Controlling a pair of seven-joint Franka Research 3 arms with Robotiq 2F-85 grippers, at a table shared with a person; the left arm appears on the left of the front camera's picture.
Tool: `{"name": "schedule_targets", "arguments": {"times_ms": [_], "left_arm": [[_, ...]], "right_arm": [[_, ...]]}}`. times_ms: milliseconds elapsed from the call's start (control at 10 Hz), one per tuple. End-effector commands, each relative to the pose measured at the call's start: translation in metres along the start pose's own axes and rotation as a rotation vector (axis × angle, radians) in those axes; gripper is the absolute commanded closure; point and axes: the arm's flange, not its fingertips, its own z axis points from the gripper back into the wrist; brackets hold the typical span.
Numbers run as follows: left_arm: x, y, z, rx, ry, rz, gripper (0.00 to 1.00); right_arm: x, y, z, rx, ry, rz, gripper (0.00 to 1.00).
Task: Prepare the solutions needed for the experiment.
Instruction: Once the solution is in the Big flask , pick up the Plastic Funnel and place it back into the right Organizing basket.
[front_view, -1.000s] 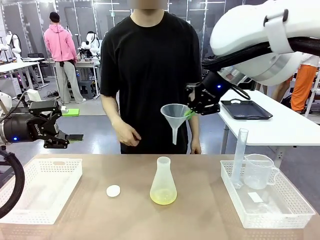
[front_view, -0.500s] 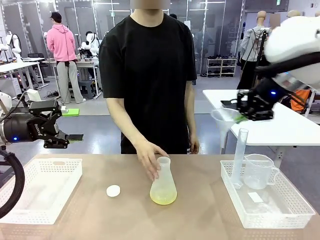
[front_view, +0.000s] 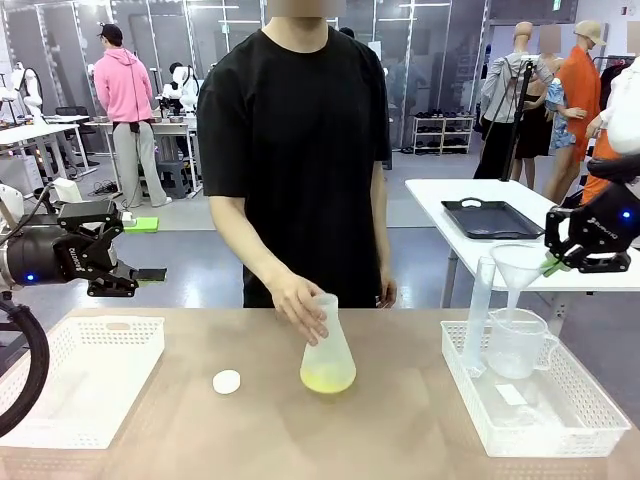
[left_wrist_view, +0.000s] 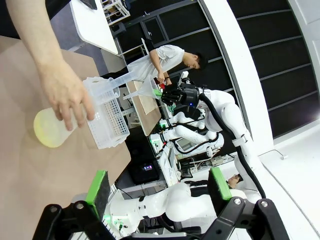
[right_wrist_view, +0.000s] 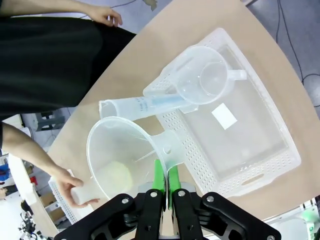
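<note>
The surface (front_view: 400, 430) carries two white perforated baskets: the left basket (front_view: 80, 385) and the right basket (front_view: 550, 442). There is one frosted conical flask (front_view: 330, 355), with one shallow pool of yellow-green solution (front_view: 327, 381) inside, and one small white cap (front_view: 227, 381). Clear labware comes to three pieces: one funnel (front_view: 517, 262), one tall measuring cylinder (front_view: 481, 310) and one handled beaker (front_view: 517, 345). The right basket holds what may be one white slip (front_view: 510, 394), too small to be sure. There are two grippers, the left gripper (front_view: 140, 250) and the right gripper (front_view: 551, 265). One person (front_view: 295, 150) shows two hands: the hand at the flask (front_view: 300, 303) and the other hand (front_view: 388, 292).
</note>
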Motion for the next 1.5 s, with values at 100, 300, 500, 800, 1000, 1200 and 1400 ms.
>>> {"name": "schedule_targets", "arguments": {"times_ms": [100, 300, 500, 800, 1000, 1200, 1400], "left_arm": [[-0.0004, -0.0020, -0.0028, -0.003, 0.001, 0.005, 0.00], [-0.0004, -0.0020, -0.0028, -0.003, 0.001, 0.005, 0.00], [-0.0004, -0.0020, -0.0028, -0.003, 0.001, 0.005, 0.00], [-0.0004, -0.0020, -0.0028, -0.003, 0.001, 0.005, 0.00], [-0.0004, -0.0020, -0.0028, -0.003, 0.001, 0.005, 0.00], [-0.0004, -0.0020, -0.0028, -0.003, 0.001, 0.005, 0.00], [-0.0004, -0.0020, -0.0028, -0.003, 0.001, 0.005, 0.00]], "right_arm": [[0.0000, 0.0000, 0.0000, 0.000, 0.000, 0.000, 1.00], [0.0000, 0.0000, 0.0000, 0.000, 0.000, 0.000, 1.00], [0.0000, 0.0000, 0.0000, 0.000, 0.000, 0.000, 1.00], [0.0000, 0.0000, 0.0000, 0.000, 0.000, 0.000, 1.00], [0.0000, 0.0000, 0.0000, 0.000, 0.000, 0.000, 1.00], [-0.0012, -0.0016, 0.0005, -0.001, 0.001, -0.002, 0.96], [-0.0021, -0.0059, 0.0069, -0.054, -0.006, -0.106, 0.96]]}}
